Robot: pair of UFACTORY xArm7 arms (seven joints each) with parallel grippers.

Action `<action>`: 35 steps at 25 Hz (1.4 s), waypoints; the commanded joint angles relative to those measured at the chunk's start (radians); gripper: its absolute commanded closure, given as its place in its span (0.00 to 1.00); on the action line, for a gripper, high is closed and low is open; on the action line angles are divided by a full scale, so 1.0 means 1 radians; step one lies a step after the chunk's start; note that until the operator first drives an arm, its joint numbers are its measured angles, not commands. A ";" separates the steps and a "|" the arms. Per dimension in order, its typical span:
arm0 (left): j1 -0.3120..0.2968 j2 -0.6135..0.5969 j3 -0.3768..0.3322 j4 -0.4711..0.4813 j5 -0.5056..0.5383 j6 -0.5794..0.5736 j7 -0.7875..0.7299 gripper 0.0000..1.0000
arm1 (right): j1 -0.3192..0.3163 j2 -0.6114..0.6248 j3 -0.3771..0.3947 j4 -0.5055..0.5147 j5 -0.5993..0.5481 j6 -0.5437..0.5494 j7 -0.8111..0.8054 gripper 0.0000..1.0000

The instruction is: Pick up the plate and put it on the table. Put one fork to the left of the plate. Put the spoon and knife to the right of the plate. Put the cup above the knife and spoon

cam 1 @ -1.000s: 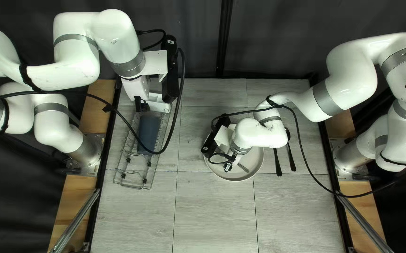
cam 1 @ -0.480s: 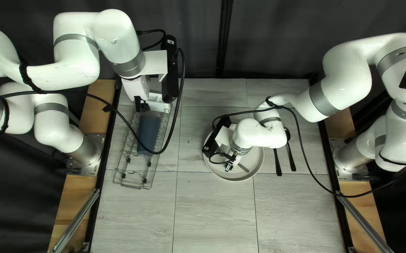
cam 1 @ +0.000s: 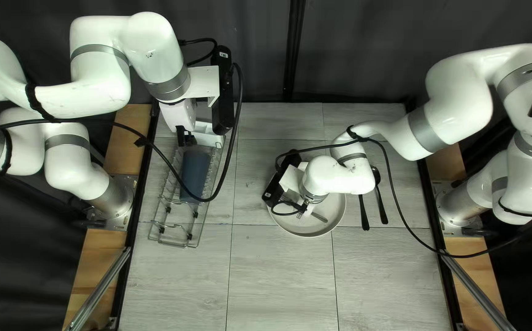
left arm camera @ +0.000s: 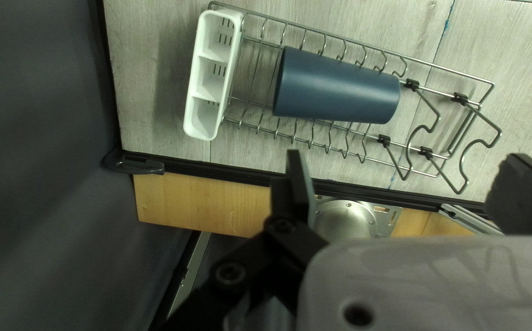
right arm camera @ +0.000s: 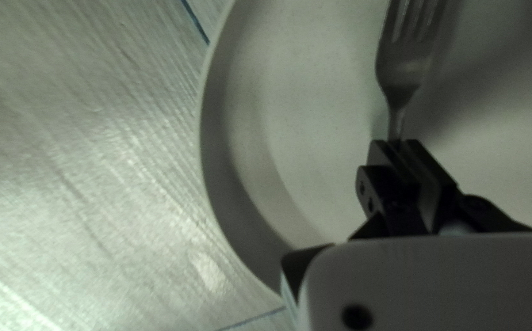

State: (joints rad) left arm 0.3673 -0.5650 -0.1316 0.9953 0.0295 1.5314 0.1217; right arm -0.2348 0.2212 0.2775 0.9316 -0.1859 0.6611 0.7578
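My right gripper is low over the pale plate, which lies on the table. In the right wrist view, that gripper is closed around the fork, whose tines point away from it over the plate. Two dark-handled utensils lie side by side to the plate's right; their upper parts are partly hidden by the arm. The blue cup rests on its side in the wire rack. Above the rack's far end is my left gripper; its own view shows that gripper empty, fingers wide apart.
The wire rack stands near the table's left edge, with a white three-compartment holder at its far end. A black cable from the right arm loops across the right side of the table.
My right gripper has shifted and turned slightly over the plate, with the fork still in it. The left arm, cup, rack and plate stay as they were.
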 commanded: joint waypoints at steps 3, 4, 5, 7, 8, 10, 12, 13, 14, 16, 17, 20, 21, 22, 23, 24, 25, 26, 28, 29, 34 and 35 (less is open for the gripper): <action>0.000 0.000 0.000 0.000 0.000 0.000 0.000 0.00 | -0.009 -0.053 0.006 -0.018 0.095 -0.009 0.071 1.00; 0.000 0.000 0.000 0.000 0.000 0.000 0.000 0.00 | -0.009 -0.053 0.006 -0.018 0.095 -0.009 0.071 1.00; 0.000 0.000 0.000 0.000 0.000 0.000 0.000 0.00 | -0.009 -0.053 0.006 -0.018 0.095 -0.009 0.071 1.00; 0.000 0.000 0.000 0.000 0.000 0.000 0.000 0.00 | -0.009 -0.053 0.006 -0.018 0.095 -0.009 0.071 1.00; 0.000 0.000 0.000 0.000 0.000 0.000 0.000 0.00 | -0.005 -0.042 0.007 -0.022 0.080 -0.031 0.065 1.00; 0.000 0.000 0.000 0.000 0.000 0.000 0.000 0.00 | 0.003 0.000 0.006 0.023 0.080 -0.036 0.083 1.00; 0.000 0.000 0.000 0.000 0.000 0.000 0.000 0.00 | 0.017 0.033 0.000 0.073 0.073 -0.013 0.127 1.00; 0.000 0.000 0.000 0.000 0.000 0.000 0.000 0.00 | 0.026 0.052 -0.005 0.104 0.073 0.005 0.165 1.00; 0.000 0.000 0.000 0.000 0.000 0.000 0.000 0.00 | 0.031 0.059 -0.007 0.117 0.072 0.011 0.185 1.00; 0.000 0.000 0.000 0.000 0.000 0.000 0.000 0.00 | 0.041 0.090 -0.019 0.157 0.076 0.026 0.246 1.00; 0.000 0.000 0.000 0.000 0.000 0.000 0.000 0.00 | 0.042 0.098 -0.023 0.165 0.079 0.027 0.263 1.00; 0.000 0.000 0.000 0.000 0.000 0.000 0.000 0.00 | 0.043 0.135 -0.034 0.207 0.096 0.036 0.323 1.00; 0.000 0.000 0.000 0.000 0.000 0.000 0.000 0.00 | 0.041 0.148 -0.039 0.224 0.102 0.036 0.337 1.00; 0.000 0.000 0.000 0.000 0.000 0.000 0.000 0.00 | 0.042 0.158 -0.043 0.238 0.104 0.042 0.350 1.00; 0.000 0.000 0.000 0.000 0.000 0.000 0.000 0.00 | 0.045 0.179 -0.053 0.268 0.108 0.055 0.381 1.00; 0.000 0.000 0.000 0.000 0.000 0.000 0.000 0.00 | 0.046 0.193 -0.056 0.286 0.112 0.058 0.394 1.00; 0.000 0.000 0.000 0.000 0.000 0.000 0.000 0.00 | 0.045 0.213 -0.062 0.313 0.120 0.063 0.418 1.00; 0.000 0.000 0.000 0.000 0.000 0.000 0.000 0.00 | 0.044 0.225 -0.066 0.330 0.127 0.065 0.434 1.00; 0.000 0.000 0.000 0.000 0.000 0.000 0.000 0.00 | 0.047 0.239 -0.077 0.355 0.134 0.070 0.475 1.00; 0.000 0.000 0.000 0.000 0.000 0.000 0.000 0.00 | 0.050 0.244 -0.080 0.363 0.134 0.072 0.490 1.00; 0.000 0.000 0.000 0.000 0.000 0.000 0.000 0.00 | 0.076 0.292 -0.114 0.416 0.130 0.070 0.606 1.00; 0.000 0.000 0.000 0.000 0.000 0.000 0.000 0.00 | 0.082 0.307 -0.124 0.433 0.130 0.072 0.638 1.00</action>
State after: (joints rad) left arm 0.3673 -0.5650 -0.1316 0.9953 0.0295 1.5314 0.1217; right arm -0.1667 0.4982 0.1767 1.3322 -0.0540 0.7317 1.3346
